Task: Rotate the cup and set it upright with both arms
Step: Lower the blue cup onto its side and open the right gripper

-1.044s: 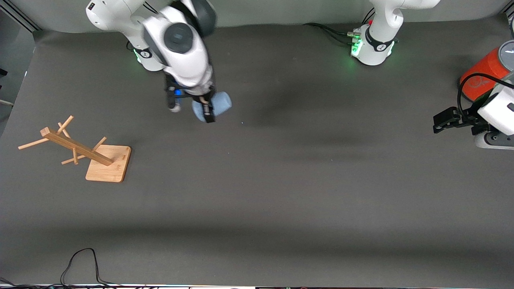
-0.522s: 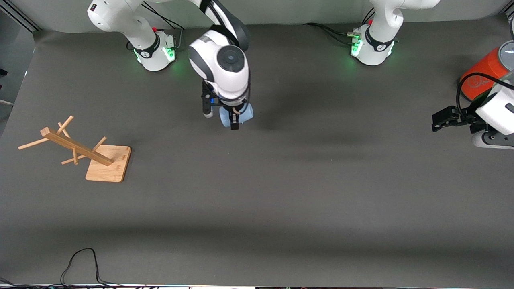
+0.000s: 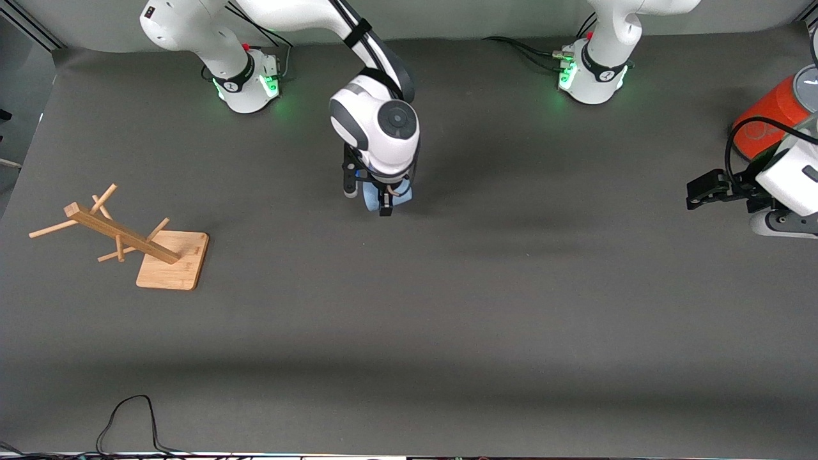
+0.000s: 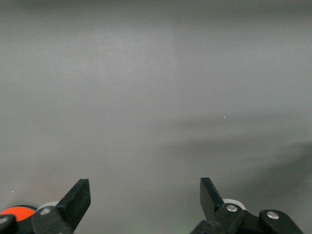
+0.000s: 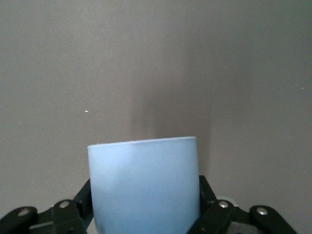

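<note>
on the dark grey table (image 3: 447, 306) we see the right gripper (image 3: 385, 203) clamped on the cup (image 3: 399, 198), upper centre of frame; the left gripper (image 3: 698, 193) waits, fingers apart, at the edge by the orange canister (image 3: 767, 118).

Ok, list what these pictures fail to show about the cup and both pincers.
- Cup: in the front view the right arm's wrist covers most of it, so its tilt is unclear.
- Cup's open end: the right wrist view shows only the side wall; the frame edge cuts off the rest.
- Right pincer: shut on the cup, but contact points are hidden.
- Left pincer: open; the left wrist view's edge crops it.
</note>
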